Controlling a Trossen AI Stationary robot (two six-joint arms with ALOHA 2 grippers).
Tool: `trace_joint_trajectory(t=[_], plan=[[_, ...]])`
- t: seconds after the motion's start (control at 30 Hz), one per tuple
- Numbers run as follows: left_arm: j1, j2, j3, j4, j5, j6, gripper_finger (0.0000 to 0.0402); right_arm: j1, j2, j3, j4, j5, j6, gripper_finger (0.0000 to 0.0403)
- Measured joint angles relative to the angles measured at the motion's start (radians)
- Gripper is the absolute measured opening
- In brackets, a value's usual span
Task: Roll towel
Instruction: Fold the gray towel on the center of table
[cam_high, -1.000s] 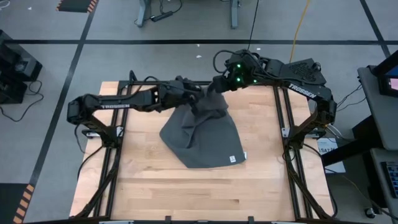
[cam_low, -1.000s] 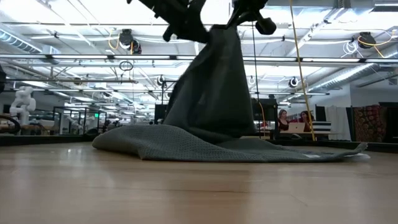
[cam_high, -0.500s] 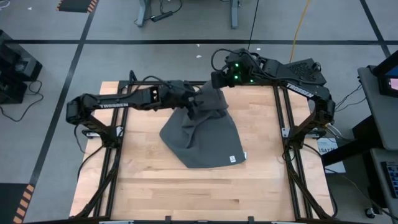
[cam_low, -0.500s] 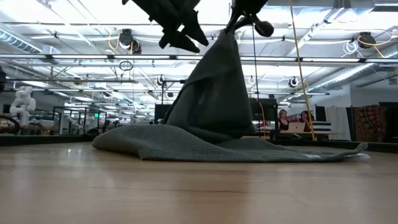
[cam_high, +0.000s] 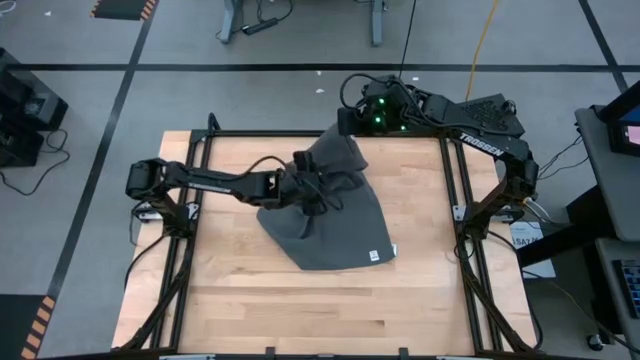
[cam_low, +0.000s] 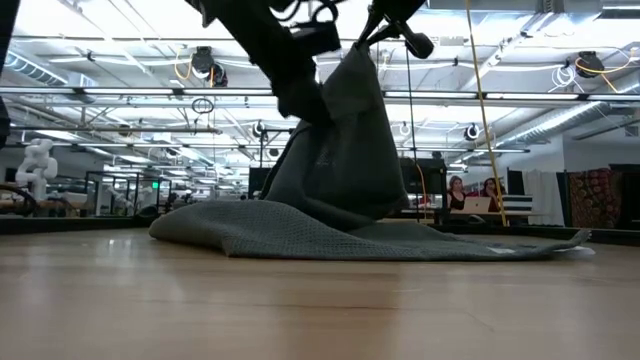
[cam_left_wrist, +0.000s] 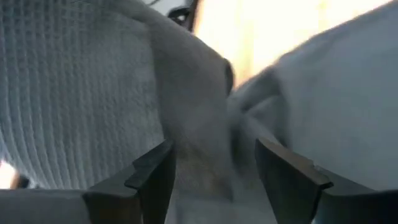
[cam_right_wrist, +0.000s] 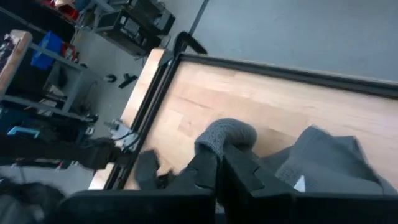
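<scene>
The dark grey towel (cam_high: 335, 225) has its far part drawn up into a peak and its near part spread on the wooden table (cam_high: 300, 310). Its white tag (cam_high: 373, 254) is at the near right corner. My right gripper (cam_high: 345, 128) is shut on the peak, high over the table's far edge. My left gripper (cam_high: 318, 192) is open, lower down against the hanging cloth's left side. In the left wrist view (cam_left_wrist: 214, 168) a fold of the towel (cam_left_wrist: 193, 130) stands between its fingers. My left gripper has a fold of the hanging cloth (cam_left_wrist: 199, 155) between its open fingers, coming level from the table's left. I cannot tell whether the fingers touch it. My right gripper pinches a bunched fold at the towel's top (cam_right_wrist: 227, 132) between its two fingers, in several layers. The towel hangs below it (cam_low: 340, 150) as a slack cone, and its lower part (cam_low: 300, 235) lies on the table.
Black frame rails (cam_high: 455, 200) run along the table's left, right and far sides. Bare wood lies toward the near edge (cam_high: 300, 320). Two people (cam_low: 470, 195) sit far off in the room behind.
My left gripper has gone down and toward the table's near edge, from beside the towel's peak to the hanging cloth lower down. My right gripper has kept hold of the peak and drifted slightly toward the far edge. The towel's spread part has stayed in place.
</scene>
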Motion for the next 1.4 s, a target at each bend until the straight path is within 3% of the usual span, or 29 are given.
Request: trace_joint_trajectory(t=[0.1,0.23,0.37,0.6,0.8,0.97,1.1,1.2,1.33,1.4], plan=[[0.004,0.032,-0.004,0.092,-0.042,0.050,0.0224,0.000,0.000,0.000,0.000,-0.008,0.004,0.0000],[-0.006,0.051,-0.006,0.235,-0.185,0.201,0.0224,0.000,0.000,0.000,-0.003,-0.023,0.012,0.0000],[-0.010,0.030,-0.005,0.273,-0.191,0.231,0.0224,-0.007,0.000,0.000,-0.014,-0.030,0.012,0.0000],[-0.004,0.029,-0.005,0.264,-0.184,0.090,0.0231,-0.033,0.000,0.000,-0.013,-0.046,0.012,0.0000],[0.025,0.059,-0.013,0.282,-0.196,0.160,0.0264,-0.040,0.000,0.000,-0.011,-0.060,0.014,0.0000],[0.066,0.095,-0.015,0.266,-0.225,0.164,0.0260,-0.040,0.000,0.000,-0.013,-0.092,0.016,0.0000],[0.105,0.093,-0.014,0.313,-0.251,0.187,0.0217,-0.040,0.000,0.000,-0.014,-0.107,0.019,0.0000],[0.138,0.077,-0.009,0.350,-0.259,0.233,0.0149,-0.040,0.000,0.000,-0.027,-0.107,0.019,0.0000],[0.177,0.029,0.017,0.356,-0.194,0.234,0.0033,-0.040,0.001,0.000,-0.043,-0.108,0.009,0.0000],[0.199,0.006,0.026,0.349,-0.165,0.212,0.0012,-0.040,0.003,0.000,-0.055,-0.108,-0.007,0.0000]])
